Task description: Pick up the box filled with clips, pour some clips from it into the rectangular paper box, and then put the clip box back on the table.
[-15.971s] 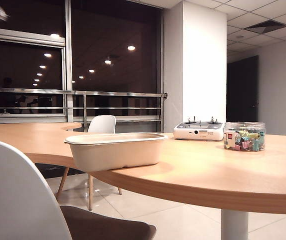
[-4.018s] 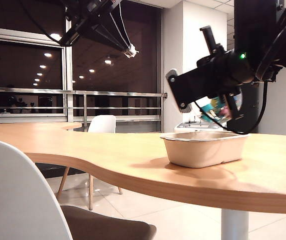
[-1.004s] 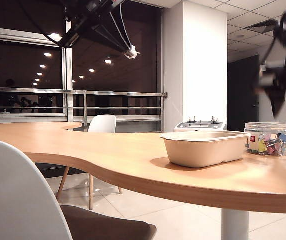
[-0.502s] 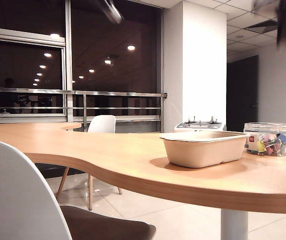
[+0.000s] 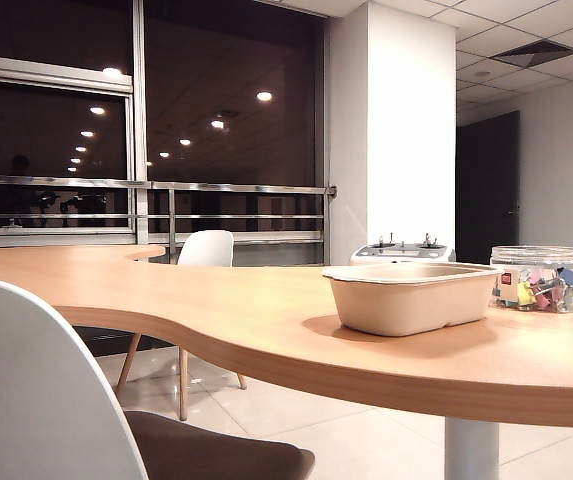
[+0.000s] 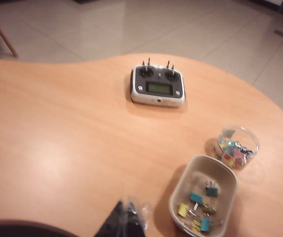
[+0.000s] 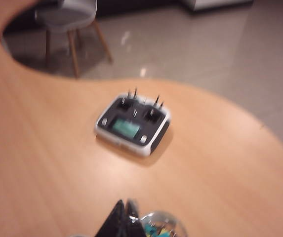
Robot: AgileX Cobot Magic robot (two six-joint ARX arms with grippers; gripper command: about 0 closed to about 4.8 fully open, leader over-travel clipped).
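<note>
1. The clip jar is seen upright on the table, lower right of the exterior frame, just beside the paper box.
2. Clips are seen inside the paper box.
3. The left gripper and right gripper are held high, jaws pinched together, empty.

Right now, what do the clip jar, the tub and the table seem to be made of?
Jar: clear glossy plastic, likely; clips show through its wall.
Tub: matte beige moulded paper pulp, by its dull, soft-edged rim.
Table: light wood-look top, perhaps laminate; smooth with a faint sheen.
</note>
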